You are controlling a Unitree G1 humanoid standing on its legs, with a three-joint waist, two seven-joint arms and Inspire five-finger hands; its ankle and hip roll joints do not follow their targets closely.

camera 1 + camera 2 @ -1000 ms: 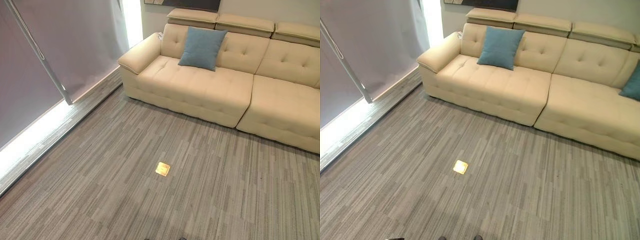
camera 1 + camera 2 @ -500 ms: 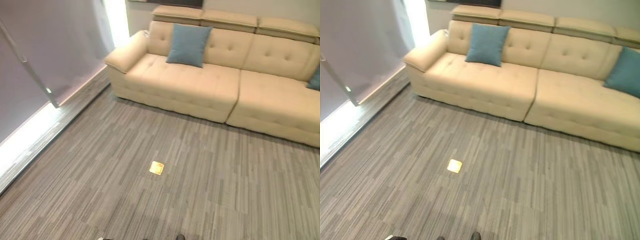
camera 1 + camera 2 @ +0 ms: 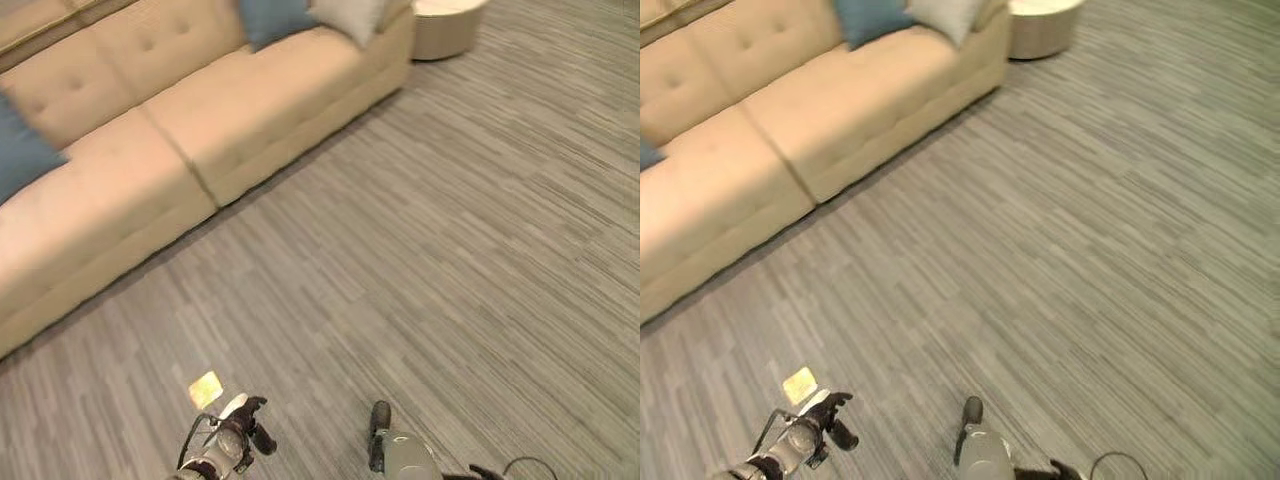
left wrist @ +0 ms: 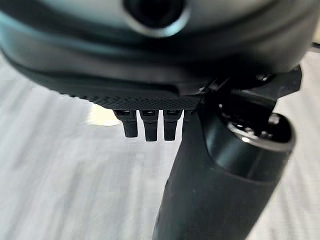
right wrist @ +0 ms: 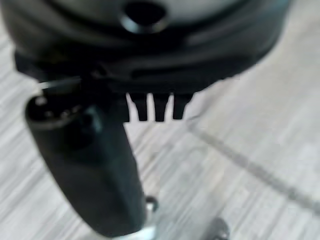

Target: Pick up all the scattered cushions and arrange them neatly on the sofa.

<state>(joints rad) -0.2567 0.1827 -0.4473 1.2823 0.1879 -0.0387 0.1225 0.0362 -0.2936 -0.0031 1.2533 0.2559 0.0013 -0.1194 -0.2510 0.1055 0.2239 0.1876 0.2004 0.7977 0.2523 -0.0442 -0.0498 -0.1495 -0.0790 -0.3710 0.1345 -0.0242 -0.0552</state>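
A cream sofa (image 3: pixel 260 110) runs across the upper left of the head views. On it a blue cushion (image 3: pixel 15 150) leans at the far left. Another blue cushion (image 3: pixel 270 15) and a pale grey cushion (image 3: pixel 350 12) rest at its far end. No cushion lies on the grey carpet that I can see. My left hand (image 3: pixel 240 428) and right hand (image 3: pixel 380 425) hang low at the near edge, both over bare carpet. Each wrist view shows straight fingers (image 4: pixel 146 127) (image 5: pixel 159 109) and a thumb with nothing held.
A round white low table (image 3: pixel 445 25) stands past the sofa's far end. A small yellow floor plate (image 3: pixel 205 388) is set in the carpet just beside my left hand. Open striped carpet spreads to the right.
The whole picture has swung, so the camera has turned: the sofa now sits at the upper left, and both hands have come into view at the near edge.
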